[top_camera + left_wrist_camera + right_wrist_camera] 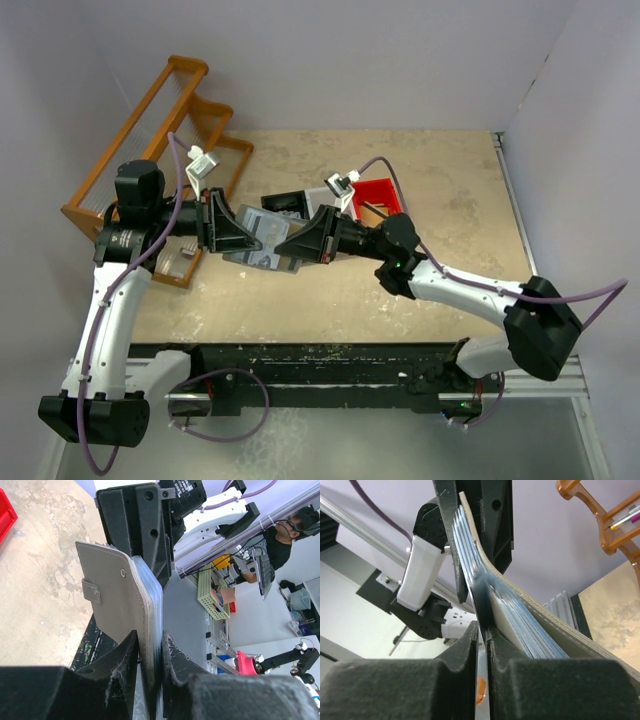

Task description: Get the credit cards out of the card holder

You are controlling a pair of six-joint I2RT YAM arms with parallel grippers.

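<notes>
Left arm: rises from the near-left base, bends at the elbow and reaches right, so the left gripper [238, 232] meets the card holder [262, 250] from its left side.
Right arm: runs low from the near-right base and stretches left, bringing the right gripper [290, 245] to the card holder's right side.
Table [400, 290]: tan surface below the card holder, which is held up off it between the two grippers.
Wooden rack [150, 130]: far left of the card holder.
Red bin [385, 190]: behind and right of the card holder; its contents are too small to tell.
Card holder contents: a stack of thin, pale blue-edged leaves [525, 630], apparently the credit cards, sits against the inner face, fanned at the edges.
Left gripper state: jaws pressed onto the card holder's near edge, grey cover and leaves together, in the left wrist view.
Right gripper state: jaws a narrow slit apart with one thin pale sheet [481, 602] from the stack between them; card or sleeve, I cannot tell.
Clasp tab [91, 590]: on the card holder's outer face, away from both grippers.
</notes>
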